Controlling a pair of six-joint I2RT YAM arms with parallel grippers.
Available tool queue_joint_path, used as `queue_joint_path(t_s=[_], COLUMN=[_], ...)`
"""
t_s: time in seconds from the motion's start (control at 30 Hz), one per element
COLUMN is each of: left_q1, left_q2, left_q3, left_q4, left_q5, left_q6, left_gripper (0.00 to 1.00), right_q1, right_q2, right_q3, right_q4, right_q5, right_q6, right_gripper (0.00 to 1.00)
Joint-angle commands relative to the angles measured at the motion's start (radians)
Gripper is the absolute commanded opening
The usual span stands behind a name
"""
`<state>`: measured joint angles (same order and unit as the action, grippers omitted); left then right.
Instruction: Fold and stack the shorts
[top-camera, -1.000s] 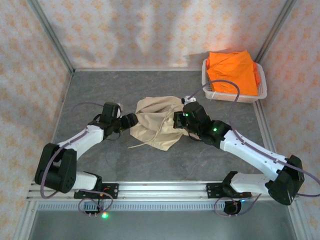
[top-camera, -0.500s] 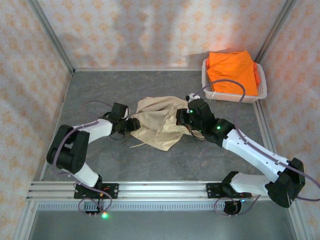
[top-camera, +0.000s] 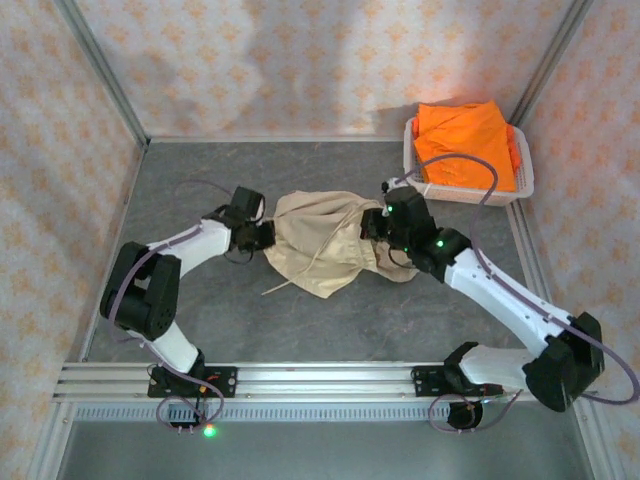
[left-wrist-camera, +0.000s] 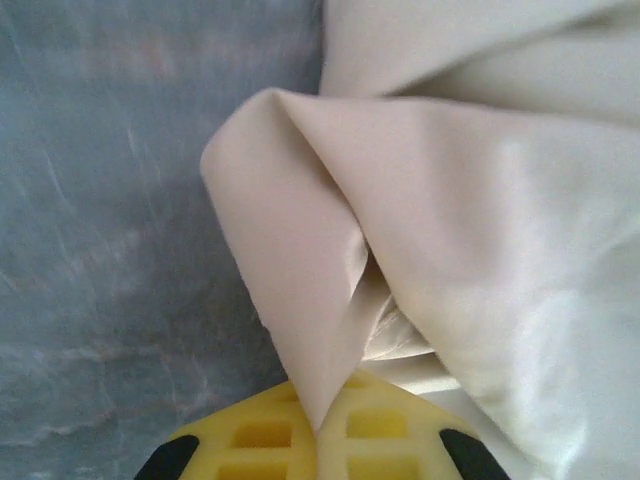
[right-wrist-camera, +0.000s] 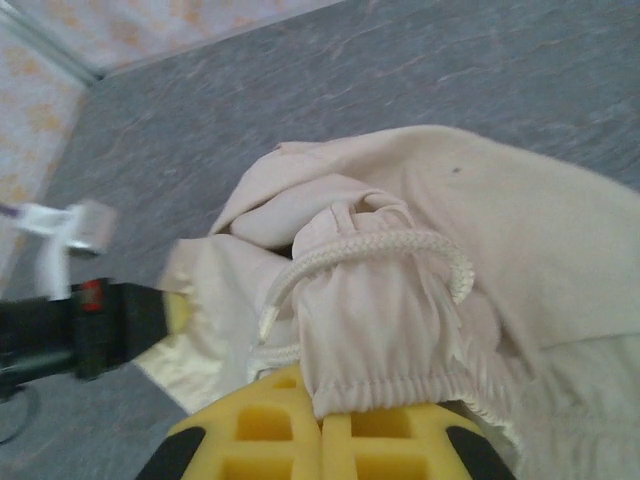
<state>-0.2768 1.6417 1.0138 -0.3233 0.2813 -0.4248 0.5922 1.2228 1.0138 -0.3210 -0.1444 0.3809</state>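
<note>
Your left gripper (left-wrist-camera: 318, 432) is pinching a fold of the beige shorts (top-camera: 322, 252), jaws squeezed tight. Your right gripper (right-wrist-camera: 322, 425) is squeezing their stretchy waist the same way, and the shorts are lying bunched in the middle of the table (top-camera: 330, 330).

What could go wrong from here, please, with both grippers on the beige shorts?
1. The left gripper pinches just a thin fold at the edge of the beige shorts; a pull might slip it free.
2. The right gripper clamps bunched waistband beside the drawstring loop, so the cloth may spread crooked or the cord may snag.
3. Its loose end trails on the table and could get folded inside.
</note>
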Motion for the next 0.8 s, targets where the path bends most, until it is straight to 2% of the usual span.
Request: queue_joint_path(t_s=[0.0,0.3,0.4,0.5,0.6,0.67,0.73,0.77], left_q1=[0.038,0.188,0.189,0.189,0.188,0.188,0.185,0.184], left_q2=[-0.070,0.003,-0.053,-0.179,-0.346,-0.446,-0.560,-0.601], left_q3=[0.207,0.794,0.864,0.752,0.519,0.335,0.135,0.049], left_q4=[-0.163,-0.453,-0.472,-0.410,-0.301,-0.240,-0.176,-0.154], left_q5=[-0.122,-0.182,-0.236,-0.278,-0.306,-0.306,-0.296,-0.299], left_q6=[0.091,0.205,0.262,0.294,0.252,0.187,0.101,0.063], left_gripper=[0.00,0.00,0.00,0.00,0.00,0.15,0.19,0.24], right_q1=[-0.083,-0.278,-0.296,-0.298,-0.299,-0.297,-0.287,-0.274], right_q2=[0.076,0.328,0.336,0.293,0.218,0.164,0.108,0.086], right_q3=[0.151,0.685,0.766,0.733,0.580,0.448,0.304,0.242], right_q4=[-0.005,-0.110,-0.102,-0.083,-0.025,0.017,0.041,0.042], right_q5=[-0.060,-0.234,-0.273,-0.309,-0.372,-0.434,-0.495,-0.511], right_q6=[-0.072,-0.136,-0.161,-0.216,-0.254,-0.261,-0.260,-0.260], right_gripper=[0.00,0.00,0.00,0.00,0.00,0.00,0.02,0.04])
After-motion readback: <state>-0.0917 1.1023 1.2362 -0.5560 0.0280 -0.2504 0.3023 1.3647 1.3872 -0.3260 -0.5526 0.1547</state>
